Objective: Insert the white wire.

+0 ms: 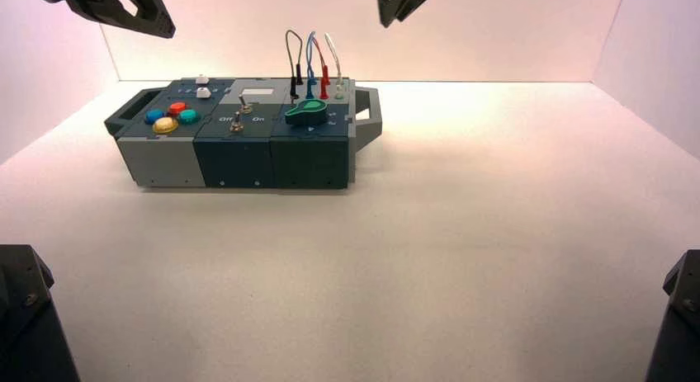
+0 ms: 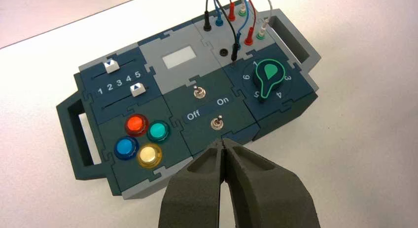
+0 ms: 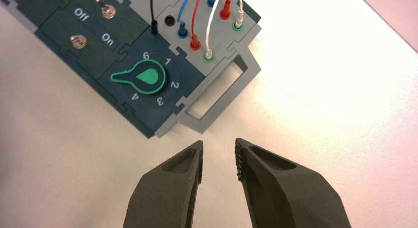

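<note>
1. Your right gripper had its fingers released, a gap between the tips; it hung above the table, off the box's right side.
2. Your left gripper had its fingers clenched tip to tip, high up at the left.
3. The white wire arched at the box's right end, its two plugs in two green-ringed sockets.
4. Beside it you had three more wires: one red, one blue, one black. One black plug stood beside a black socket.
5. The box also carried four buttons, two sliders, two switches, one knob and two handles.
6. Around it lay a pale, smooth table, with pale, pinkish walls behind and at both sides.
</note>
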Controlling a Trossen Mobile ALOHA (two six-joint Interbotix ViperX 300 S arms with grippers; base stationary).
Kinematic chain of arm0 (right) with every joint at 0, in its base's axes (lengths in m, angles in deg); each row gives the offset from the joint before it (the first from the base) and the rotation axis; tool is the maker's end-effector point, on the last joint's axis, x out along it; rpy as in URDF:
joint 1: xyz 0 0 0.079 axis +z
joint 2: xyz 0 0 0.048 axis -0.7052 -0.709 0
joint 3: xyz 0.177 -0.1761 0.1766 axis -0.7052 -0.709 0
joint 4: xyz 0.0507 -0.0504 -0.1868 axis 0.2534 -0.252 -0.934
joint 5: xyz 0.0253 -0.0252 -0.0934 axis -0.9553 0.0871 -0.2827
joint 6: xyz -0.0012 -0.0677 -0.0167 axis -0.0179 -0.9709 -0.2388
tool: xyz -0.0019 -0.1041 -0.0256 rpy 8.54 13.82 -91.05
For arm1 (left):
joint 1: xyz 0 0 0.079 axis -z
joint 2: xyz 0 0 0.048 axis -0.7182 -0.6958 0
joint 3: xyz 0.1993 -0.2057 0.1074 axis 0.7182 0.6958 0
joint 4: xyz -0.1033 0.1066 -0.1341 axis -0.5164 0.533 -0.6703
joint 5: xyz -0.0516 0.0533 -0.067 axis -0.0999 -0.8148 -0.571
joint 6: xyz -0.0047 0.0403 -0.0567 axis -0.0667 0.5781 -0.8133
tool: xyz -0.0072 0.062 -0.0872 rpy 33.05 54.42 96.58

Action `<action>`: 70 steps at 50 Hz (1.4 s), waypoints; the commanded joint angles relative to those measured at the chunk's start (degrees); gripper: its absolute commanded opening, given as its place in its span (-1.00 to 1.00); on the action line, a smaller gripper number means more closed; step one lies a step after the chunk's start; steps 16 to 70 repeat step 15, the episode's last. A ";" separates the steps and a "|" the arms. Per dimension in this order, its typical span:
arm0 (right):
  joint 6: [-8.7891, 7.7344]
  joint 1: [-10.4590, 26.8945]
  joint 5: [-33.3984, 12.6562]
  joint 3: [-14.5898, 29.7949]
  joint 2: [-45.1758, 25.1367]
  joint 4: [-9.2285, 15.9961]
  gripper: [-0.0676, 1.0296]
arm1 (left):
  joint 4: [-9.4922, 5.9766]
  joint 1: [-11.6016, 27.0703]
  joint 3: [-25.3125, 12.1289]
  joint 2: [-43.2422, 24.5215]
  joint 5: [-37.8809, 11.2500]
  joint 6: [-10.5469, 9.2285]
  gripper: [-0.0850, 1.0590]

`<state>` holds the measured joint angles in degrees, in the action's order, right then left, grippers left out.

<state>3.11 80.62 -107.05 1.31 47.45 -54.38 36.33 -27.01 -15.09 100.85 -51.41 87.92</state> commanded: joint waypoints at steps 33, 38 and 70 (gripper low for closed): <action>-0.18 -0.09 0.79 -3.60 4.57 -1.32 -0.21 | 0.00 -0.26 -0.44 -0.18 1.05 0.26 -0.91; -0.18 -0.09 0.79 -3.60 4.57 -1.32 -0.21 | 0.00 -0.26 -0.44 -0.18 1.05 0.26 -0.91; -0.18 -0.09 0.79 -3.60 4.57 -1.32 -0.21 | 0.00 -0.26 -0.44 -0.18 1.05 0.26 -0.91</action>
